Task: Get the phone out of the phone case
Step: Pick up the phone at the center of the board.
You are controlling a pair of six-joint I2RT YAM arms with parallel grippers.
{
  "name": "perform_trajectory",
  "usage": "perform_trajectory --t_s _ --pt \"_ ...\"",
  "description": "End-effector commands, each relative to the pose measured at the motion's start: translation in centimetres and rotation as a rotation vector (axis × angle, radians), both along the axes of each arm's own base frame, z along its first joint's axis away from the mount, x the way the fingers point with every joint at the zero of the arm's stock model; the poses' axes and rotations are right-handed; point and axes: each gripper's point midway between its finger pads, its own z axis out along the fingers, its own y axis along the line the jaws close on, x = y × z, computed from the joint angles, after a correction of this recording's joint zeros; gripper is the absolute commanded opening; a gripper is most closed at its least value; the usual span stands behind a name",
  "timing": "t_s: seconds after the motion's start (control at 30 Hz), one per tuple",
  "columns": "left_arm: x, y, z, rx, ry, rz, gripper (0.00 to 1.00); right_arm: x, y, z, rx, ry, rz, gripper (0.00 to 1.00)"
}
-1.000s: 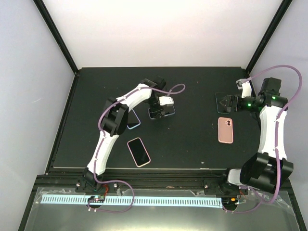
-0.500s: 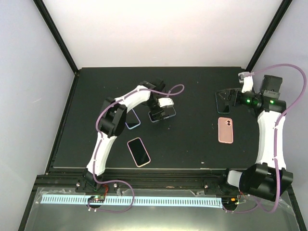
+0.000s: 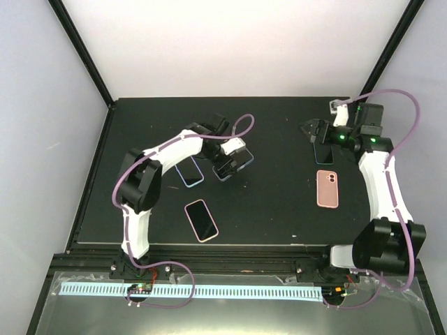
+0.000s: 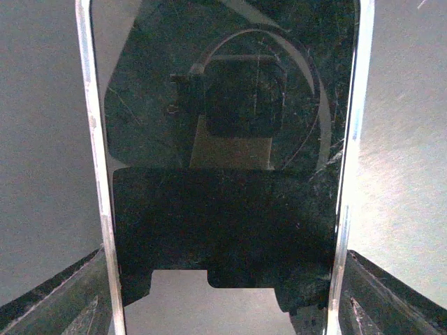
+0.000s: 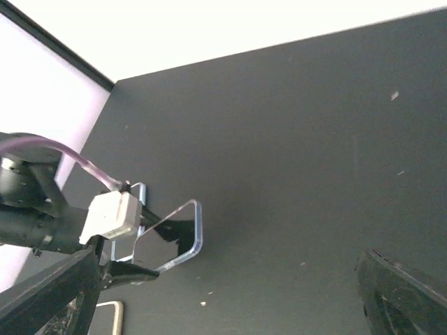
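On the worktop lie two pink-cased phones, one face down and one screen up. One blue-rimmed item lies beside the left arm. One dark flat piece lies near the right end effector, whose fingers stand wide apart on nothing. The left end effector is clamped on the clear-cased phone, just above the worktop's middle. Since a second ago the left elbow has swung leftward, and the right end effector has shifted toward the far edge.
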Motion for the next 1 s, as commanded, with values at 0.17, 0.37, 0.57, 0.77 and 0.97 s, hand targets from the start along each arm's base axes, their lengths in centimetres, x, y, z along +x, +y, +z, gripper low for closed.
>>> perform_trajectory --t_s 0.17,0.37,0.57,0.77,0.97 --pt "0.8 -2.1 12.2 -0.293 -0.153 0.118 0.4 0.2 7.2 -2.4 0.127 0.143 0.123 1.0" --pt "0.2 -2.5 16.2 -0.363 -0.214 0.132 0.4 0.5 10.8 -2.3 0.203 0.198 0.193 0.95" --pt "-0.5 -3.1 18.7 -0.404 -0.253 0.131 0.39 0.2 13.9 -0.8 0.232 0.19 0.262 0.87" --pt "-1.2 -3.9 20.0 -0.428 -0.262 0.128 0.38 -0.5 16.1 -0.4 0.236 0.182 0.307 0.79" --pt "-1.9 -4.8 21.4 -0.454 -0.287 0.121 0.37 -0.3 16.2 -1.0 0.243 0.212 0.283 0.64"
